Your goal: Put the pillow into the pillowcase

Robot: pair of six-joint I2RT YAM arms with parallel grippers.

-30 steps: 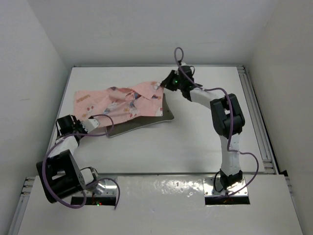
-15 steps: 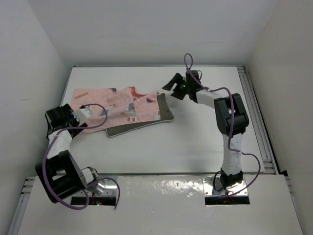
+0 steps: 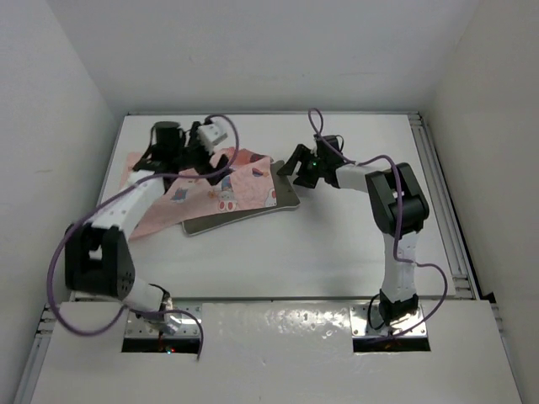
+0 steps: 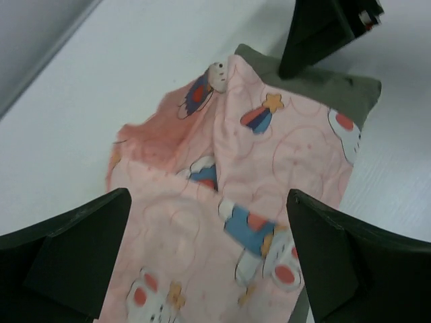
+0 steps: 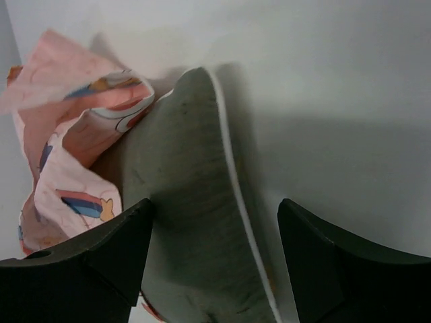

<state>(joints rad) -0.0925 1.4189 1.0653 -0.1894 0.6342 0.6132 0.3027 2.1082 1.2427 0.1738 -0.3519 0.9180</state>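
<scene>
The pillow [image 3: 285, 192] lies flat at mid-desk [image 3: 337, 244], its left part covered by the crumpled pillowcase [image 3: 223, 181] and its right end and near edge bare, with the right tool [image 5: 214, 205] spread wide over that end, the left tool [image 4: 209, 198] spread wide above the pillowcase, and white walls [image 3: 76, 84] around.

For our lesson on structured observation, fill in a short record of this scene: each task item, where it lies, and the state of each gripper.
pillow: flat on the table; right end and near edge uncovered
pillowcase: rumpled, lying over most of the pillow; cannot tell if the pillow is partly inside
left gripper: open, above the pillowcase, holding nothing
right gripper: open, at the pillow's bare right end, a finger on either side of its pale-trimmed edge, not closed on it
task status: unfinished, part of the pillow is exposed
</scene>
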